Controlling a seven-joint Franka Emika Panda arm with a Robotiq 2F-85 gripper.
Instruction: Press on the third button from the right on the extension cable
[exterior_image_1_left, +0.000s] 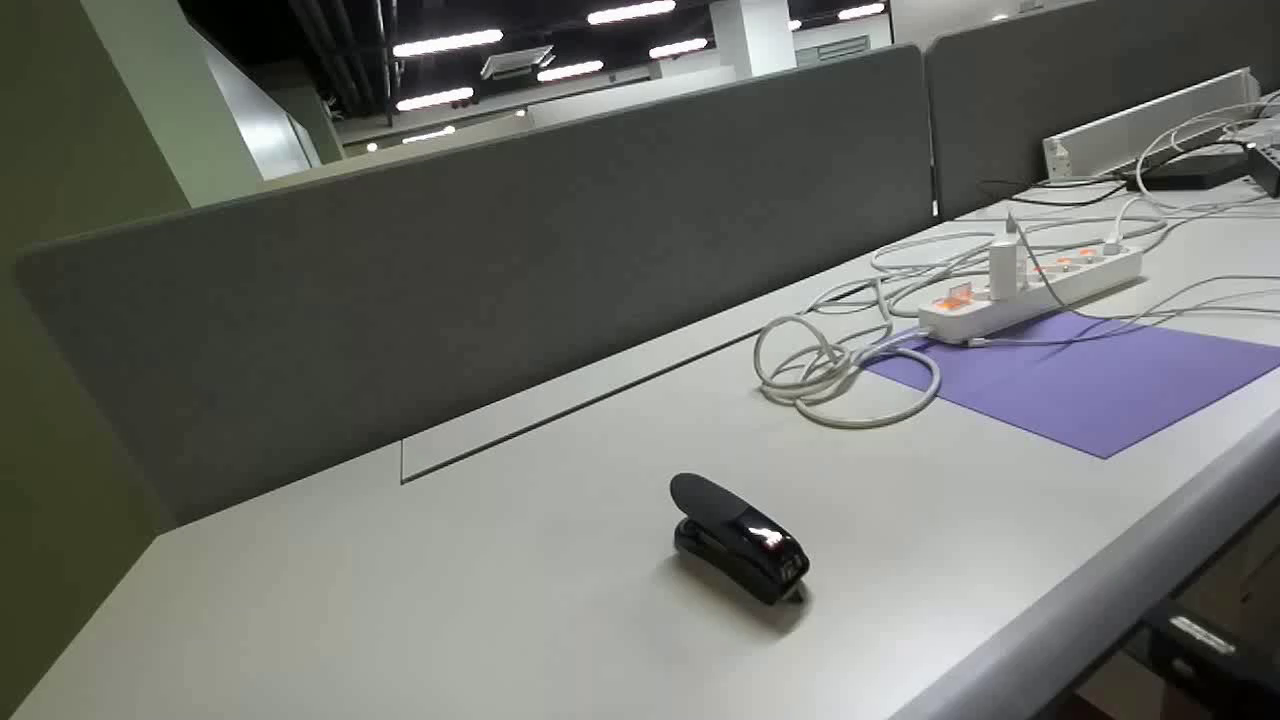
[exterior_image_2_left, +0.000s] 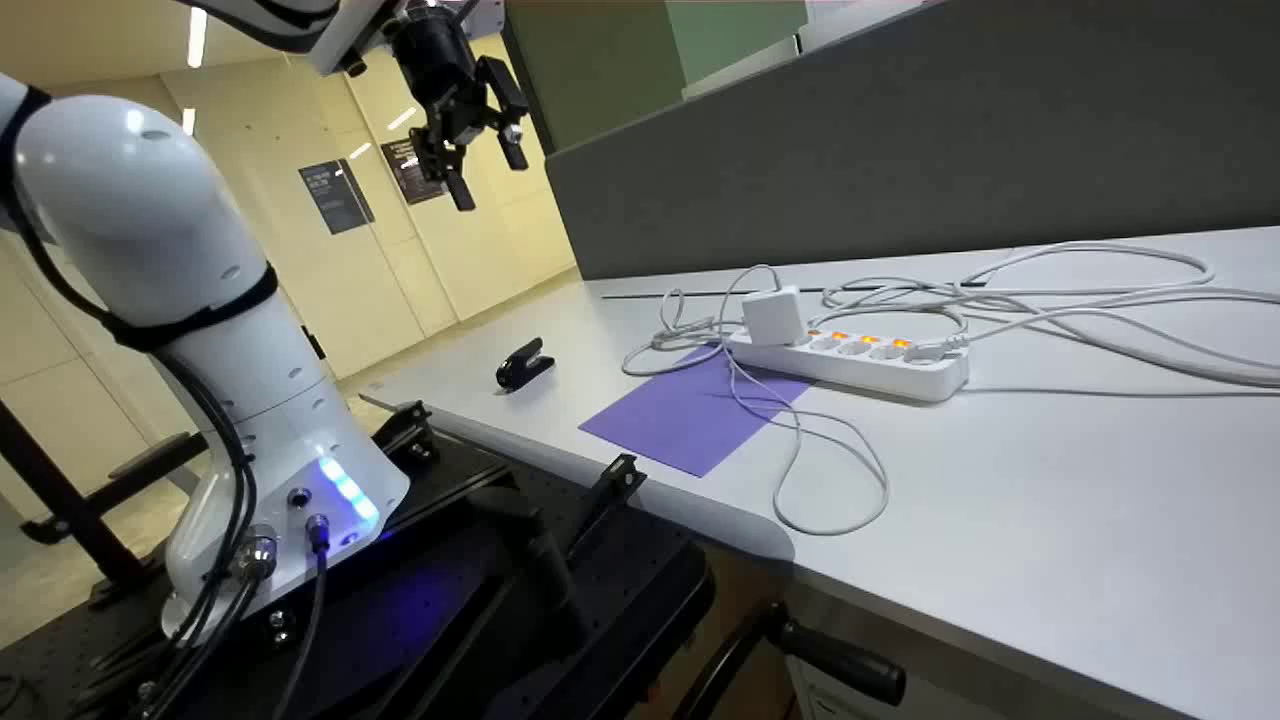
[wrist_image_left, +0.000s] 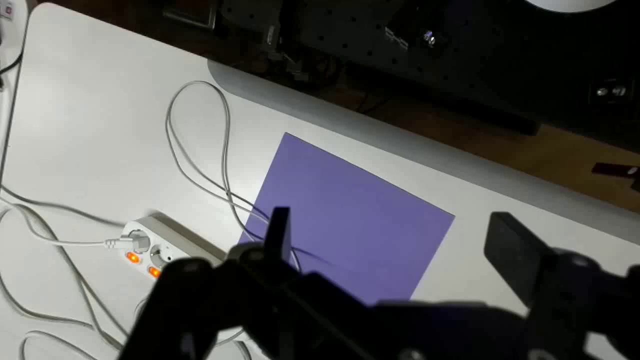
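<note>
Claw (exterior_image_2_left: 490, 177), jaws apart, hangs high, well apart from the extension cable (exterior_image_2_left: 850, 369); closing first should sharpen the press.

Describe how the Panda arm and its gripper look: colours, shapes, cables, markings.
The Panda arm is glossy white and rounded, with black straps and black cables along it; a blue light strip glows at its base. The Robotiq gripper is black, two-fingered and jointed, with flat, blocky fingertips. No lettering is readable on either.
</note>
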